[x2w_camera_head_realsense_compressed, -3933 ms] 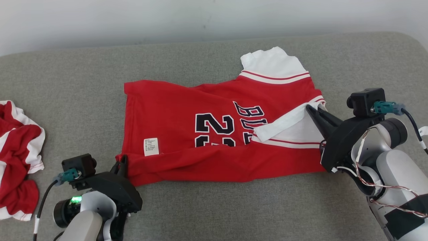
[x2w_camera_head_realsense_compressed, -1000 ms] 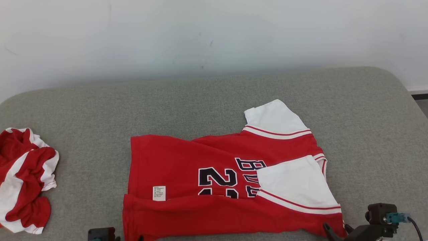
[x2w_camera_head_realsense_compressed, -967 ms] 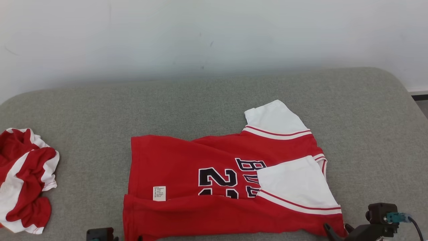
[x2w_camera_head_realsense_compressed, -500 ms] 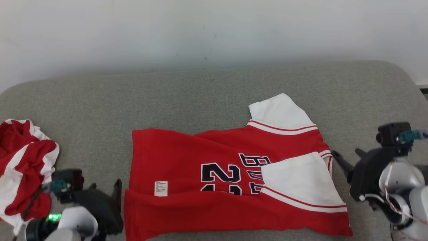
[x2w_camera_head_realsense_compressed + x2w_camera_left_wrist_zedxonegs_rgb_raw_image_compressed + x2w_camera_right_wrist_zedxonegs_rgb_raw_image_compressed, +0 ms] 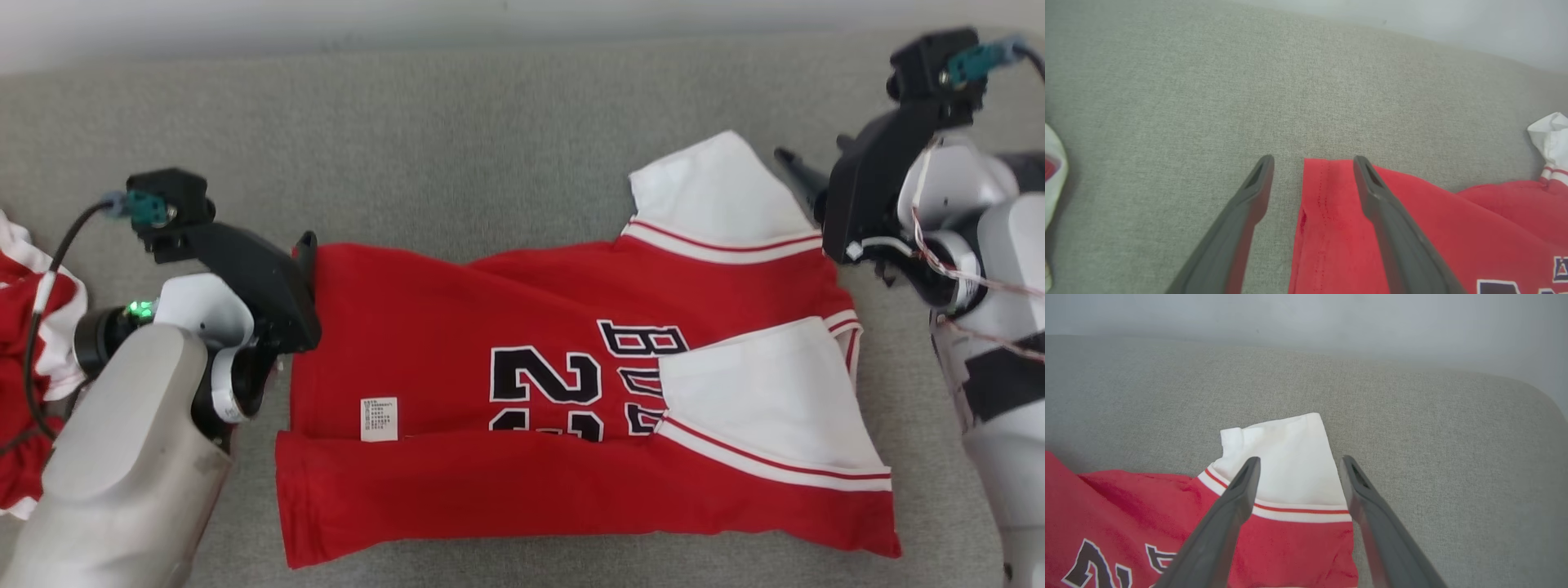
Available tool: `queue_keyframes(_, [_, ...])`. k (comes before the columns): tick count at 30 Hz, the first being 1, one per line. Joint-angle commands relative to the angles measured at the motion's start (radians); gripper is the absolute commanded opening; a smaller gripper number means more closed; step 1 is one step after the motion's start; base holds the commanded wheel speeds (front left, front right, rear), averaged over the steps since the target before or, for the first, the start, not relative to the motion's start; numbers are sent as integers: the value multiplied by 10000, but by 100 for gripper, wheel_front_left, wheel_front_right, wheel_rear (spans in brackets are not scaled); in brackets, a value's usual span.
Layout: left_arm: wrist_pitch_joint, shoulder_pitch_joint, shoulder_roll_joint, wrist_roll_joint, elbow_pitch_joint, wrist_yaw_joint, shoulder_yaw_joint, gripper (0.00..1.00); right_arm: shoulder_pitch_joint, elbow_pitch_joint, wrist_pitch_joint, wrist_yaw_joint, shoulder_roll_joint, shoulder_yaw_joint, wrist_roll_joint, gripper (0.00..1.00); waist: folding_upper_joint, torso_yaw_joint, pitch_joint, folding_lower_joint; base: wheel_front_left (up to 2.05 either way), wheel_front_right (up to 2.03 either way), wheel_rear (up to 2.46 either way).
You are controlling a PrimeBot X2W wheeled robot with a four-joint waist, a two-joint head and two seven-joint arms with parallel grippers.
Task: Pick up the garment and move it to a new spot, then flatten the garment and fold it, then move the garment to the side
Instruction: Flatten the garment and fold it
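Observation:
The garment [image 5: 522, 318] is a red jersey with white sleeves and dark numbers, spread on the grey cushion [image 5: 457, 139]. Its near edge is folded up over the front, and the near sleeve lies folded in across the chest. My left gripper [image 5: 304, 243] stands open at the garment's far left corner. In the left wrist view that red corner [image 5: 1327, 192] lies between the fingers of the left gripper [image 5: 1312, 160]. My right gripper [image 5: 810, 149] is open beside the far white sleeve [image 5: 714, 188]. In the right wrist view the sleeve [image 5: 1286, 449] sits between the fingers of the right gripper [image 5: 1300, 460].
Another red and white piece of clothing [image 5: 24, 343] lies bunched at the left edge of the cushion, just left of my left forearm. A pale wall [image 5: 1306, 314] rises behind the cushion. The cushion's rounded corner [image 5: 1541, 400] is at the far right.
Both grippers have opened and moved from the garment's near edge to its far corners. The head camera has tilted down, so the whole picture has shifted. The garment lies as before.

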Motion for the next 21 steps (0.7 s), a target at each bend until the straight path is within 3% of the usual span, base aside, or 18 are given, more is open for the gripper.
queue_keyframes(1, [80, -241, -28, 162, 158, -86, -110, 100, -281, 165, -106, 0, -113, 129, 67, 100, -2, 48, 892, -3, 0, 0, 0])
queue_keyframes(8, [388, -761, -111, 463, 811, -335, -649, 100, -1369, 1097, -677, 0, -416, 608, 276, 100, -2, 275, 1350, -3, 0, 0, 0])
queue_keyframes(15, [187, -663, -12, 845, 1182, -285, -1009, 100, -1786, 1826, -1008, 0, -772, 1045, 370, 100, -2, 477, 1516, -3, 0, 0, 0])
queue_keyframes(16, [71, -666, -50, 867, 1155, -297, -1031, 77, -1852, 1920, -1072, 0, -823, 1111, 356, 100, -2, 516, 1554, -3, 0, 0, 0])
queue_keyframes(17, [-36, -666, -92, 893, 1145, -306, -1044, 0, -1942, 2026, -1171, 0, -871, 1148, 344, 100, -2, 557, 1597, -3, 0, 0, 0])
queue_keyframes(21, [-343, -657, -281, 944, 1152, -408, -1173, 0, -2263, 2424, -1538, 0, -1028, 1336, 263, 100, -2, 736, 1818, -3, 0, 0, 0])
